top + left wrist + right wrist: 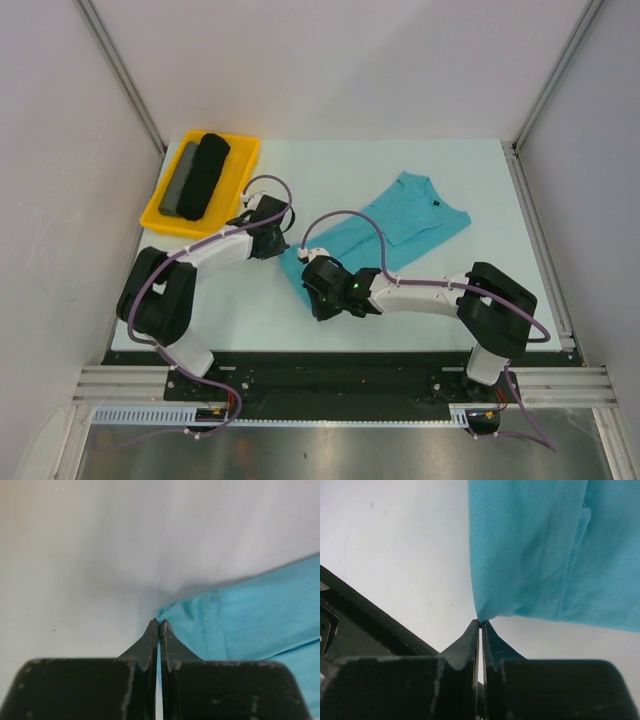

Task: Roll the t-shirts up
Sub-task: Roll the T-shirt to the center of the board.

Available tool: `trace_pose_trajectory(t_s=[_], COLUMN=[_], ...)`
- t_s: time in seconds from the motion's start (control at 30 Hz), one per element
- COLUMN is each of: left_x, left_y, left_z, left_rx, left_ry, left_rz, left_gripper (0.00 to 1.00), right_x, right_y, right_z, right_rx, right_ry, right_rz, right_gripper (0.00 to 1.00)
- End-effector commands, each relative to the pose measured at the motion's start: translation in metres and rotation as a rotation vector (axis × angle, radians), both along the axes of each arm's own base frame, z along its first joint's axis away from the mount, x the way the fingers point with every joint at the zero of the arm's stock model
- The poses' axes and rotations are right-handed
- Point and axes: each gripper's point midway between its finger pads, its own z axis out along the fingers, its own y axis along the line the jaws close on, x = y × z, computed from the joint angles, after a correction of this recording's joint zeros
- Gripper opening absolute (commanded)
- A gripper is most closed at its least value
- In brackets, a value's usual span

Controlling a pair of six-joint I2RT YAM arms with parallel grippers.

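A teal t-shirt (pixel 400 215) lies folded into a long strip, running diagonally from the table's middle toward the back right, with a small dark tag at its neck. My left gripper (pixel 283 248) is shut on one corner of the near hem; in the left wrist view its tips (pixel 159 623) pinch the t-shirt's (pixel 250 615) bunched edge. My right gripper (pixel 313 298) is shut on the other near corner. In the right wrist view the t-shirt (pixel 545 550) hangs from the closed tips (pixel 480 622), lifted slightly off the table.
A yellow tray (pixel 158 214) at the back left holds a black fabric roll (pixel 206 175) and a thinner grey roll (pixel 180 182). The black front rail (pixel 365 615) of the table runs close in front of the right gripper. White walls enclose the table.
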Motion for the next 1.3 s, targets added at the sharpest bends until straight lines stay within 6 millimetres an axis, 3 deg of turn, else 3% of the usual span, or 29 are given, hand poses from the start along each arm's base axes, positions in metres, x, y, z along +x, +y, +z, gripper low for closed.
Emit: trace_pose_trajectory(t_s=[0.0,0.57,0.77,0.93,1.03,1.07,1.1,1.27], left_x=[0.013,0.029,0.036,0.043,0.041,0.042,0.042,0.03], left_y=[-0.009,-0.045,-0.053,-0.061,-0.061,-0.063,-0.063,-0.058], left_z=[0.014,0.012,0.013,0.024,0.029,0.037,0.043,0.066], left_rx=[0.022,-0.011,-0.033,-0.058,-0.064,-0.079,-0.092,-0.116], left_ry=[-0.015,-0.001,-0.022,-0.061,-0.071,-0.097,-0.112,-0.173], left_rz=[0.012,-0.01,-0.03,-0.068,-0.088,-0.094,-0.1,-0.138], left_gripper=[0.0,0.02,0.19,0.27,0.38,0.47,0.5,0.57], right_x=[0.003,0.024,0.029,0.031,0.032,0.031,0.031,0.031], right_y=[0.002,-0.034,-0.046,-0.052,-0.052,-0.052,-0.052,-0.051], right_z=[0.014,-0.001,-0.014,-0.021,-0.024,-0.025,-0.026,-0.028], right_rx=[0.085,0.133,0.12,0.117,0.119,0.12,0.123,0.123], right_ry=[0.027,0.102,0.124,0.14,0.152,0.156,0.161,0.169], right_rz=[-0.016,-0.167,-0.213,-0.237,-0.249,-0.249,-0.251,-0.257], right_gripper=[0.07,0.07,0.06,0.06,0.06,0.06,0.06,0.06])
